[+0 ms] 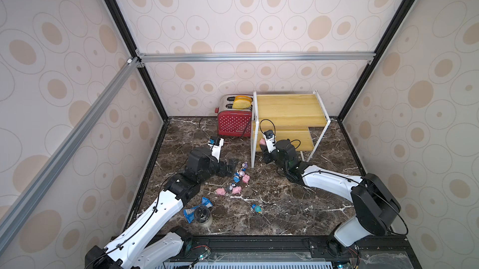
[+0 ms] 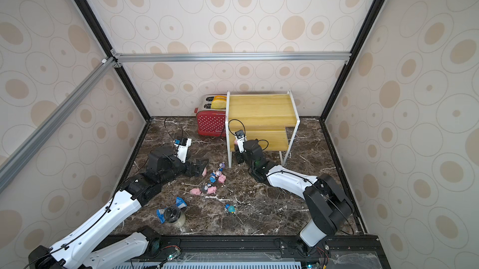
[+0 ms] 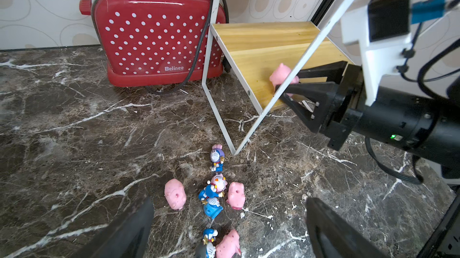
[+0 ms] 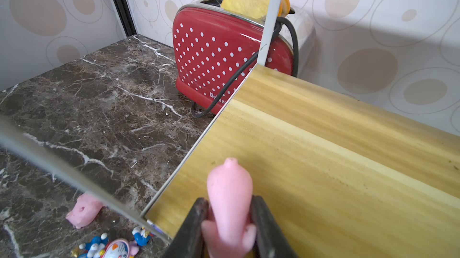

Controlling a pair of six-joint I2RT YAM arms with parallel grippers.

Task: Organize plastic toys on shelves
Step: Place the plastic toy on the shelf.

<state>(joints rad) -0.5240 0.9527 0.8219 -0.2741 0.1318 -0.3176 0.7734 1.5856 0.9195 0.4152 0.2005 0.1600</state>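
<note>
The right gripper (image 4: 230, 202) pinches a pink pig (image 4: 230, 184) at the lower board's (image 1: 298, 138) nine-o'clock end, so a release there may roll it off the edge, while the left gripper (image 3: 229, 202) gapes empty by the toy pile (image 1: 239, 179) at seven.

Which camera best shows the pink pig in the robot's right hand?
The right wrist view: the pig fills the foreground, pinched between both fingers. The left wrist view shows it from the side, partly behind a shelf bar. In both top views it is only a pink speck.
</note>
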